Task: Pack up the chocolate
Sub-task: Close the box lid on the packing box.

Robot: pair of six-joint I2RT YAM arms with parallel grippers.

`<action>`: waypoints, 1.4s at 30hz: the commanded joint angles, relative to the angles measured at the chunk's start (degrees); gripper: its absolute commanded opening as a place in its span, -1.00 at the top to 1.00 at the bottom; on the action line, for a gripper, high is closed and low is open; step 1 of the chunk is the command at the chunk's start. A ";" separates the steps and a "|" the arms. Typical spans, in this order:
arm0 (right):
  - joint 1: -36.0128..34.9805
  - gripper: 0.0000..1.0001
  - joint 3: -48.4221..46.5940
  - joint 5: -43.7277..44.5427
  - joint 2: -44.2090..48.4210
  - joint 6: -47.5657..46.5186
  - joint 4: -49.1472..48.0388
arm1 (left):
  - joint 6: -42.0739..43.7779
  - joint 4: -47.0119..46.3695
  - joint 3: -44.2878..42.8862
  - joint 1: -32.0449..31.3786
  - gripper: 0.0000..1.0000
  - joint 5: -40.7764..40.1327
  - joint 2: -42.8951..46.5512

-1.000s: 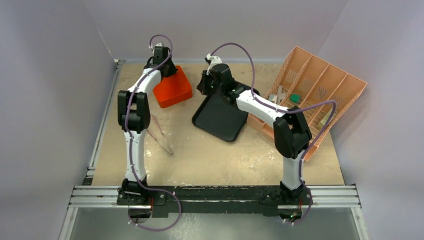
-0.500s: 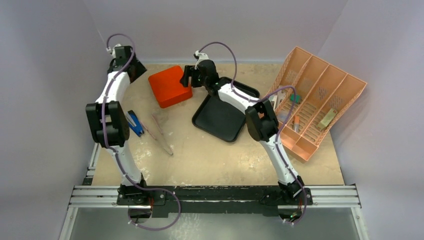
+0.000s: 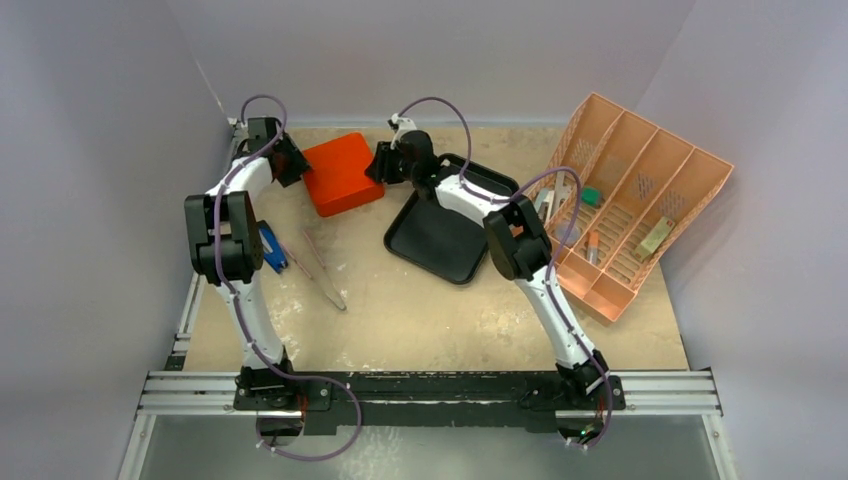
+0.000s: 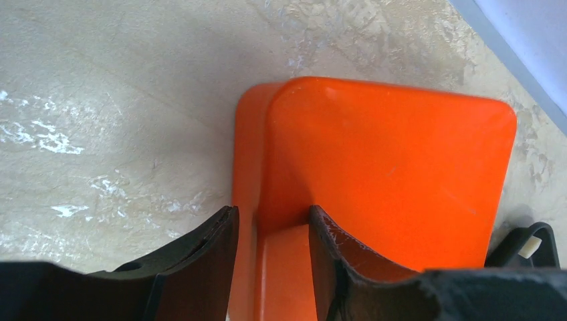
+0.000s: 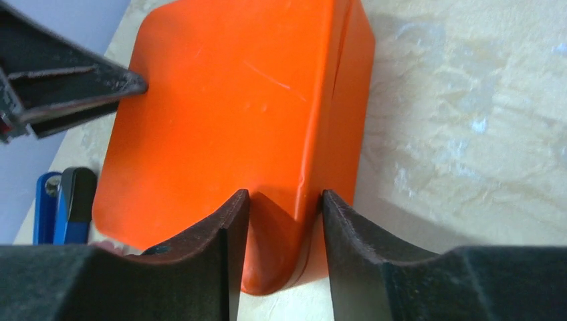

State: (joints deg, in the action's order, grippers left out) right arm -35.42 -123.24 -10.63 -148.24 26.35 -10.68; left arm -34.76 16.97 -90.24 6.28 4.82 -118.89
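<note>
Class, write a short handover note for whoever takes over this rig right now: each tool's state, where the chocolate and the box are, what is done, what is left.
Left tool: jaws astride the left side of the orange box; a firm grip cannot be confirmed.
Right tool: jaws astride the box's right side; same doubt.
Box: far left on the table, beside the black tray; its inside is hidden.
Chocolate: none shows in any view.
Done: nothing can be confirmed as packed.
Left: probably open the box, find the chocolate and pack it.
</note>
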 commanded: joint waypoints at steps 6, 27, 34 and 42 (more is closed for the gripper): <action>-7.69 0.17 17.49 -2.94 13.80 -0.48 -5.05 | 5.18 -3.66 -4.48 0.33 0.15 3.99 -2.09; -5.43 -0.90 39.78 10.35 45.28 -0.32 6.19 | 1.76 3.60 -7.33 -2.06 0.53 -2.93 10.44; -4.94 -0.97 47.16 11.60 51.89 0.28 4.86 | 3.78 4.98 -6.90 -8.02 0.93 0.54 10.72; -4.87 -0.97 51.14 11.68 54.19 0.75 3.39 | 3.51 6.54 -8.84 -13.66 1.00 -0.67 6.93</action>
State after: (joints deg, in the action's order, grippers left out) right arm -40.16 -72.64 -0.49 -97.21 26.83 -5.23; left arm -31.68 23.20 -97.08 -6.79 4.32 -111.18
